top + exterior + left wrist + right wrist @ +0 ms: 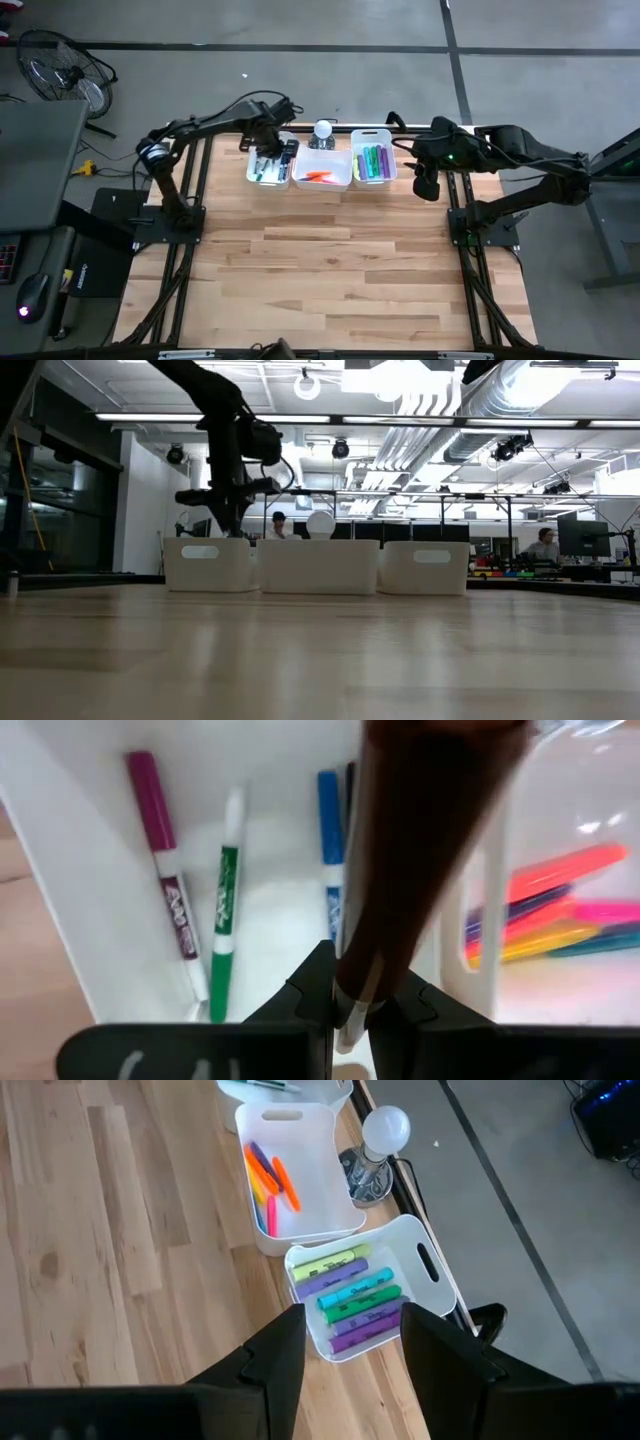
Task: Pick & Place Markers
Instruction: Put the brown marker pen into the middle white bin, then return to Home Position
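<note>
Markers sit sorted across three white rectangular plastic bins lined up along the far edge of the pale wooden table (330,260). Above the left-hand white bin (258,178) the left gripper (352,1005) hangs with its two dark fingers pinched narrow on a dark brown marker with a pale band (420,850), the barrel standing up out of the grip toward the camera. Beneath it, on the floor of that bin, lie a purple-capped white marker (165,870), a green marker (225,910) and a blue marker (330,840). Orange, pink and yellow markers (555,910) rest in the middle bin (322,183) next door, and the right-hand bin (425,1265) holds a row of green, purple and teal ones (352,1295).

The right gripper (352,1345) waits off the table's right side, near the right-hand bin, its fingers partly open with nothing between them.

By the look of it, the placing step is in hand: the brown marker is carried over its bin but not yet let go. The next move would seem to call for a short descent inside the bin walls, clear of the handle cut-out, and then a release gentle enough that the marker lands flat beside the others rather than bouncing out or tipping against the wall.
</note>
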`<state>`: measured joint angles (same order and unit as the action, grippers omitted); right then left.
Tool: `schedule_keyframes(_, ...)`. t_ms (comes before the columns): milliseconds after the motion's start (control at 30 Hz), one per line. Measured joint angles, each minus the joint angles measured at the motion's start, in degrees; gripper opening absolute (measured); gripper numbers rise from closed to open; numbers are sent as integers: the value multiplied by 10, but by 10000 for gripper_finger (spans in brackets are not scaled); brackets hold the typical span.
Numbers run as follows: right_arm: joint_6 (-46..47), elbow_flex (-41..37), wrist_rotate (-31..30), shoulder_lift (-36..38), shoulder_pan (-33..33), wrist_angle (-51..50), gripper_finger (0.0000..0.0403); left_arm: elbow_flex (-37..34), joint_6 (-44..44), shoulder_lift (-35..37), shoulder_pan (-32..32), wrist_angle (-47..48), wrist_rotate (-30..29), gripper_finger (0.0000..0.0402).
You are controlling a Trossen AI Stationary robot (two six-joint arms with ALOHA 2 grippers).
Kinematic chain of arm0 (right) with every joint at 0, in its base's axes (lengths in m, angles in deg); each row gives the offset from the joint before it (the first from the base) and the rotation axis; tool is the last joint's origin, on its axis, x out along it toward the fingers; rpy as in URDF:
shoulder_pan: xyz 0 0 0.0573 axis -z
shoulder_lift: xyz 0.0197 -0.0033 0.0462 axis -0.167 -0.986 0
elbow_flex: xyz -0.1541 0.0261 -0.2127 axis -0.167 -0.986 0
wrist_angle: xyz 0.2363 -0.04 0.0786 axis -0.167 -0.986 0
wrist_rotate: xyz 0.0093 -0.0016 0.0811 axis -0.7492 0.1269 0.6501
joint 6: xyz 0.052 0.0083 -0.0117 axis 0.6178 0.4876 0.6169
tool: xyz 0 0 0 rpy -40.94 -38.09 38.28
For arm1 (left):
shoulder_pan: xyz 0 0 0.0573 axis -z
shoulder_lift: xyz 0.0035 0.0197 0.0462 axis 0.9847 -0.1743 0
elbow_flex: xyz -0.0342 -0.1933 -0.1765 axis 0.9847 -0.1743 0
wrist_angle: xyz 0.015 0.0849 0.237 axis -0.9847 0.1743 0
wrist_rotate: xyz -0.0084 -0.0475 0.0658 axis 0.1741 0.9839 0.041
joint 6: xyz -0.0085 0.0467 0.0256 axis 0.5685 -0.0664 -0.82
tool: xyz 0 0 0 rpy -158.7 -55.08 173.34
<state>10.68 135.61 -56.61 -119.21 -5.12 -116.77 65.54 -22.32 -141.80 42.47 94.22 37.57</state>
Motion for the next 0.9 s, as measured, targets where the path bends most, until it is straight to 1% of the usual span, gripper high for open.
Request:
schedule_keyframes(100, 0, 0, 0, 0, 0, -2, 154, 16, -2, -24, 0, 28, 2, 28)
schedule_keyframes(233, 0, 0, 0, 0, 0, -7, 154, 17, -5, -42, 0, 70, 9, 28)
schedule_keyframes(433, -1, 0, 0, 0, 0, -7, 154, 17, -4, -51, 0, 64, 22, 30)
schedule_keyframes(500, -4, 0, 0, 0, 0, -8, 153, 17, 0, -51, 2, 65, 25, 51)
schedule_keyframes(600, -6, 0, 0, 0, 0, -11, 154, 17, 0, -51, 5, 64, 25, 101)
schedule_keyframes(700, -6, 0, 0, 0, 0, -17, 153, 17, -9, -51, 5, 65, 27, 141)
schedule_keyframes(800, -6, 0, 0, 1, 0, -24, 154, 17, -26, -51, 11, 65, 27, 165)
schedule_keyframes(900, -5, 0, 0, 8, 0, -41, 154, 17, -62, -39, 25, 65, 23, 171)
